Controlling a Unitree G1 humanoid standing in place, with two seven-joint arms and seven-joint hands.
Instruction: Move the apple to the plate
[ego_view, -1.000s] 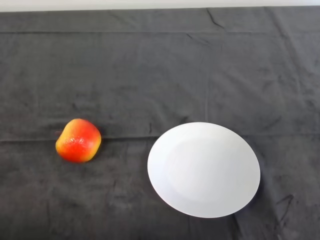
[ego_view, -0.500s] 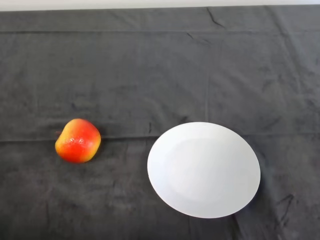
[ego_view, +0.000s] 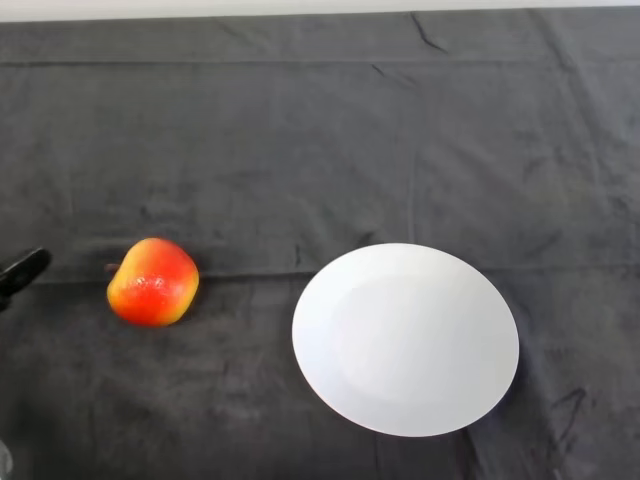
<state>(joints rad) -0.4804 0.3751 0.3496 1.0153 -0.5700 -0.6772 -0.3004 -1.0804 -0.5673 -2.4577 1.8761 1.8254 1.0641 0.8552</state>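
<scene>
Apple not yet picked up, plate empty

The plate (ego_view: 405, 338) lies nearest; the apple (ego_view: 153, 282) rests on the cloth (ego_view: 300, 140) well left of it. At the left edge one tip of the hand (ego_view: 22, 270) shows beside the apple, likely reaching; its finger spread cannot be told.

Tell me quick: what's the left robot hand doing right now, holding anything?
Left robot hand: only a black tip shows at the left edge, apart from the apple; holding nothing visible, open or shut cannot be told.
</scene>
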